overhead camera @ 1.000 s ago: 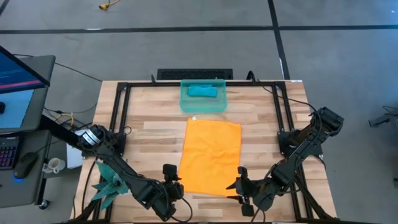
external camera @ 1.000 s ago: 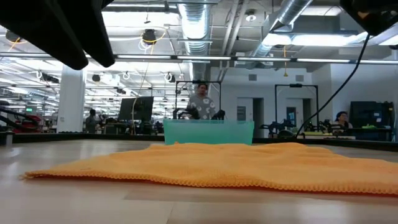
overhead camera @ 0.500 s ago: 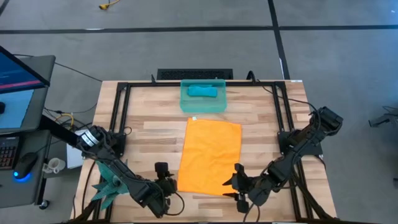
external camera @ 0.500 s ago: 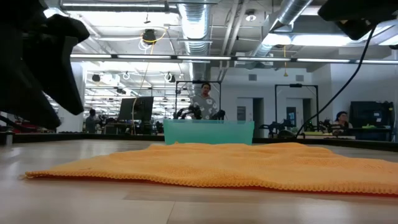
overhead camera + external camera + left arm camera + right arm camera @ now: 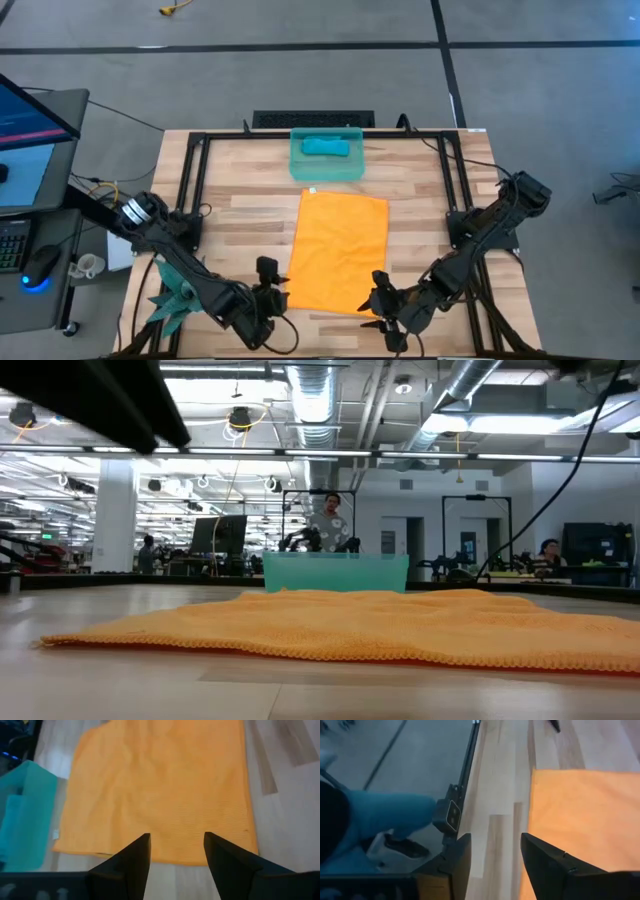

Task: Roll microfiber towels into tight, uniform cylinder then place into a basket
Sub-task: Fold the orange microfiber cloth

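Here, left gripper (image 5: 268, 297) and right gripper (image 5: 383, 305) gaping, empty, flanking near edge of flat orange towel (image 5: 338, 250).

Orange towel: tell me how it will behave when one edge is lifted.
The orange towel lies flat with soft ripples, so it will probably droop and fold, not stay stiff. It looks thin, so likely light. Its knit surface on the wood table suggests it may drag and bunch rather than slide cleanly.

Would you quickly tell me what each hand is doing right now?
Left hand: open, empty, at the near edge of the orange towel.
Right hand: open, empty, at the towel's near right corner.
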`<state>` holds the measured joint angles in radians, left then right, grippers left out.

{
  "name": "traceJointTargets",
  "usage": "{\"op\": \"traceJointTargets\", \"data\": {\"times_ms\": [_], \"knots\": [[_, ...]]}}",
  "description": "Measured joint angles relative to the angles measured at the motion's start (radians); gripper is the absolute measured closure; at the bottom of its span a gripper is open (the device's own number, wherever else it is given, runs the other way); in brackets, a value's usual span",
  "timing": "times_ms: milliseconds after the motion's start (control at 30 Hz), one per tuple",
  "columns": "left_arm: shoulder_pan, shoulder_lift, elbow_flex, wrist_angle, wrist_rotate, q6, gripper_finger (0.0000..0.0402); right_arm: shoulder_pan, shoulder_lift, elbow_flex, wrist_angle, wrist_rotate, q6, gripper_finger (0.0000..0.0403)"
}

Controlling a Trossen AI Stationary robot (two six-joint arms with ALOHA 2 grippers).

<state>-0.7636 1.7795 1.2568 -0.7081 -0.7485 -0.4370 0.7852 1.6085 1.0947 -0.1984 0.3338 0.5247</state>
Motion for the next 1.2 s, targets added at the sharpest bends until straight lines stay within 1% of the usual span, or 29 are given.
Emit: {"op": "traceJointTargets", "data": {"times_ms": [133, 200, 300, 400, 467, 533, 700, 767, 967, 1200], "knots": [[0.001, -0.076, -0.006, -0.004, -0.004, 0.034, 0.0223, 0.0, 0.0, 0.09, -0.156, 0.003, -0.033, 0.0215], [0.0, -0.104, -0.04, 0.058, 0.01, 0.04, 0.0223, 0.0, 0.0, 0.101, -0.197, 0.004, -0.034, 0.0217], [0.0, -0.126, -0.14, 0.254, 0.054, 0.08, 0.0223, 0.0, 0.0, 0.092, -0.222, 0.004, -0.015, 0.0219], [0.001, -0.126, -0.244, 0.51, 0.136, 0.139, 0.0223, 0.004, 0.0, 0.052, -0.232, 0.003, 0.066, 0.0221], [0.001, -0.126, -0.296, 0.661, 0.164, 0.184, 0.0223, 0.015, 0.0, 0.032, -0.232, 0.005, 0.112, 0.022], [0.004, -0.126, -0.324, 0.745, 0.167, 0.214, 0.0223, 0.031, 0.0, 0.017, -0.223, 0.011, 0.141, 0.022], [0.017, -0.126, -0.331, 0.76, 0.17, 0.21, 0.0223, 0.066, 0.052, -0.024, -0.12, 0.029, 0.164, 0.0223], [0.024, -0.126, -0.331, 0.759, 0.189, 0.198, 0.0223, 0.073, 0.091, -0.022, -0.085, 0.035, 0.168, 0.0224], [0.038, -0.119, -0.33, 0.734, 0.233, 0.189, 0.0223, 0.07, 0.174, -0.023, -0.085, 0.038, 0.208, 0.0231], [0.039, -0.028, -0.331, 0.726, 0.223, 0.185, 0.0216, 0.07, 0.23, -0.023, -0.082, 0.03, 0.231, 0.0233]]}}
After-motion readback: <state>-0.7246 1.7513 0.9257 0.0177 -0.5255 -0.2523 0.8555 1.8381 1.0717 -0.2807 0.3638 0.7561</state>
